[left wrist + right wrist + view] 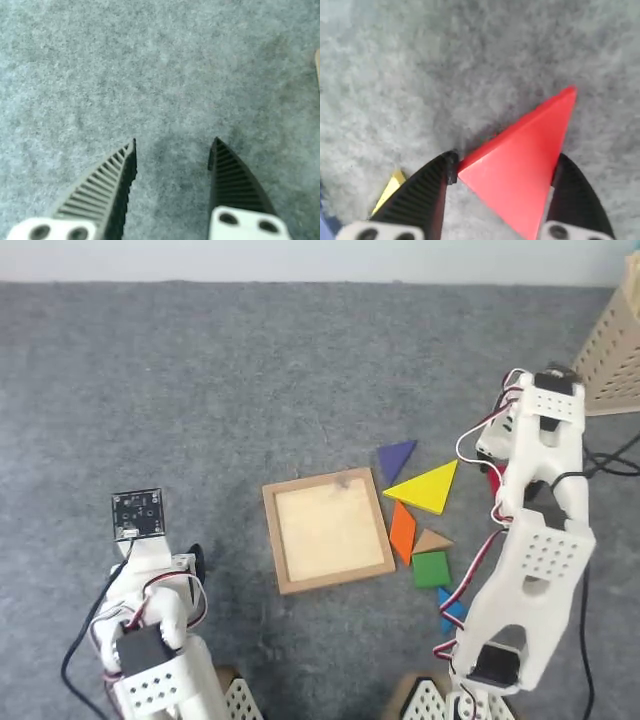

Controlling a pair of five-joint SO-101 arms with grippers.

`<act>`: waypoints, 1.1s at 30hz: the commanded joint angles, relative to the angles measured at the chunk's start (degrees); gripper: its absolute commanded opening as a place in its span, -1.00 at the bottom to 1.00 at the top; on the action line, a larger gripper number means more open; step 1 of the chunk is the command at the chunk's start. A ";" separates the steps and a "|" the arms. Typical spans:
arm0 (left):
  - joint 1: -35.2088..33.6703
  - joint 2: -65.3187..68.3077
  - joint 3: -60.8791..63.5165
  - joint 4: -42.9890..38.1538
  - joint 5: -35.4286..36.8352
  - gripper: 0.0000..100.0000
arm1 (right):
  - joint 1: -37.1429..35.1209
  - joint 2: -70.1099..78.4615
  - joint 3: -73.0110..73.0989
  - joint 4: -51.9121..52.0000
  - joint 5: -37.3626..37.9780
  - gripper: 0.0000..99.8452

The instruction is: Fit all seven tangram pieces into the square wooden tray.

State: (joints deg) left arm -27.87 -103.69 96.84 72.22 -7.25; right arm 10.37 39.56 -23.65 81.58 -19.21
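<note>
Zero of seven pieces are in: the square wooden tray [327,530] in mid-frame lies bare. Nearest me, at lower left, the left gripper [175,142] hangs released over grey carpet [150,60]. Right of the tray, from the bottom upward, I see a blue triangle [452,612], green square [431,569], tan triangle [433,539], orange parallelogram [402,531], yellow triangle [428,488] and purple triangle [397,455]. Farthest, at right, the right gripper [506,157] is clenched on the red triangle [525,145] — I judge the first placement is only starting, with all seven left.
</note>
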 commanded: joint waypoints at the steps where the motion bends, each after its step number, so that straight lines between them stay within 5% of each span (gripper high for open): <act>1: 0.26 -0.70 -0.31 0.18 0.53 -0.55 | 0.92 -6.73 -1.49 1.45 2.29 -0.60; 10: 0.26 -0.70 -0.31 0.18 0.53 -0.55 | -4.35 -16.40 7.21 0.22 9.32 -0.60; 18: 0.26 -0.70 -0.31 0.18 0.53 -0.55 | -13.93 -35.47 29.89 -12.44 14.15 -0.60; 24: 0.26 -0.70 -0.31 0.18 0.53 -0.55 | -25.10 -46.90 40.18 -17.01 26.29 -0.60; 33: 0.26 -0.70 -0.31 0.18 0.53 -0.55 | -43.56 -44.18 40.53 -18.68 49.32 -0.60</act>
State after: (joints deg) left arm -27.87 -103.69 96.84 72.22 -7.25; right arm -28.84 -3.52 17.41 64.62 23.34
